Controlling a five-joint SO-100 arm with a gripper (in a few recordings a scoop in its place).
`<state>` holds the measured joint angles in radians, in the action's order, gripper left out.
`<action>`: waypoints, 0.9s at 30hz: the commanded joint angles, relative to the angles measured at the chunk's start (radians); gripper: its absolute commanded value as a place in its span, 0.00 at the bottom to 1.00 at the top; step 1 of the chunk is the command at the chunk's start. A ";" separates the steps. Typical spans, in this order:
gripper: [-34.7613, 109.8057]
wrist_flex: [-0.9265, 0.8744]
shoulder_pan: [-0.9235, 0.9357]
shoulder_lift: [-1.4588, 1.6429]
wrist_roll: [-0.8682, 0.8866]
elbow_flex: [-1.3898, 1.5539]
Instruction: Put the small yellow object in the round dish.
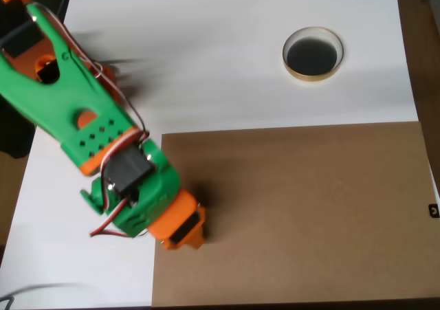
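The round dish, with a tan rim and a glossy black inside, stands on the white surface at the upper right. My green and orange arm reaches in from the upper left. Its gripper points down over the left edge of the brown board, far to the lower left of the dish. From above, the orange wrist body covers the fingers, so their state does not show. The small yellow object is hidden from this view.
A brown board covers the lower right of the white table. A small black item lies at the board's right edge. The arm's red and white wires loop out at its lower left.
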<state>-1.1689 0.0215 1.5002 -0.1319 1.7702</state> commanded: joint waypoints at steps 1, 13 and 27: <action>0.24 -0.035 -0.060 0.133 -0.028 -0.077; 0.24 -0.106 -0.331 0.189 -0.072 -0.124; 0.24 -0.172 -0.594 0.034 -0.114 -0.311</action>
<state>-1.3208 -0.5139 1.5232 -0.2362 1.5539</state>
